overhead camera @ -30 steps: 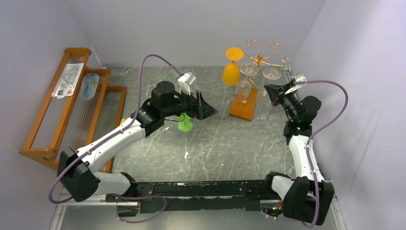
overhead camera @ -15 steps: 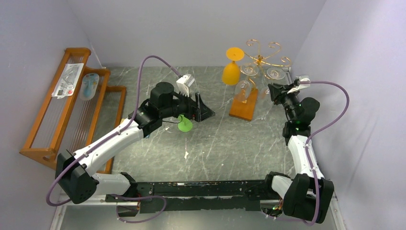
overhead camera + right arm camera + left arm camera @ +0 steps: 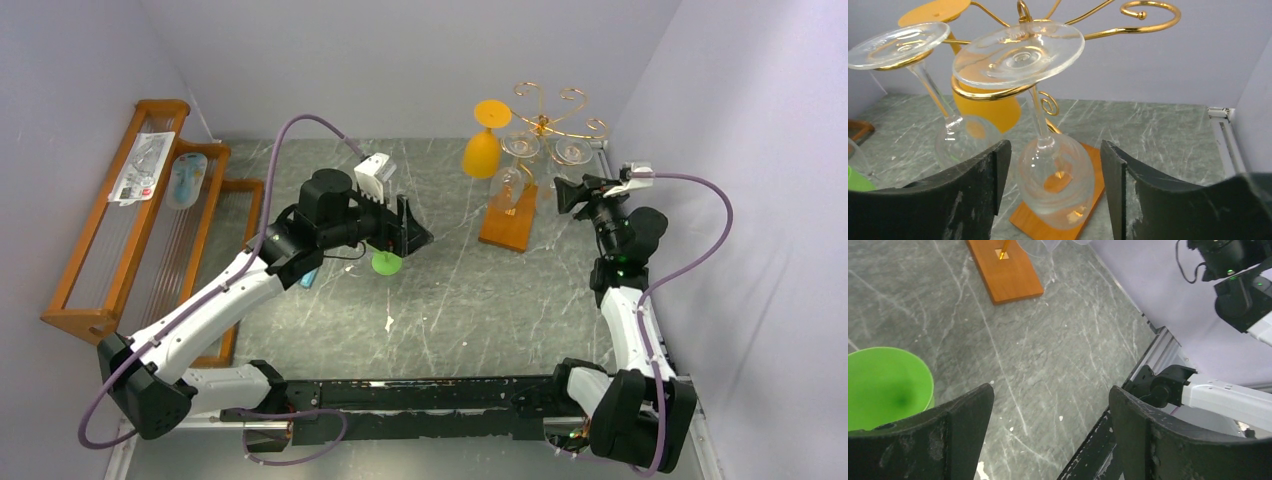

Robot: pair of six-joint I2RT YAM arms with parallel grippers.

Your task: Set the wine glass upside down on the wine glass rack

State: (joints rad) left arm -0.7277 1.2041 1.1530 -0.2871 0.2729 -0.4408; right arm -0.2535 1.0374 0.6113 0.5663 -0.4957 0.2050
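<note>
The wine glass rack is gold wire on an orange-brown wooden base, at the back right. A clear wine glass hangs upside down from a scroll arm, its foot resting on the wire. My right gripper is open, its fingers either side of that bowl with gaps showing. A second clear glass and an orange glass also hang upside down. My left gripper is open and empty above a green glass, whose green round top lies left of the fingers.
A large slatted wooden rack holding packets stands along the left wall. Walls close in at the back and right. A black rail runs along the near edge between the arm bases.
My right gripper has opened and let go of the clear wine glass, which now hangs on the rack. The left arm has drifted a little to the left, still open.
</note>
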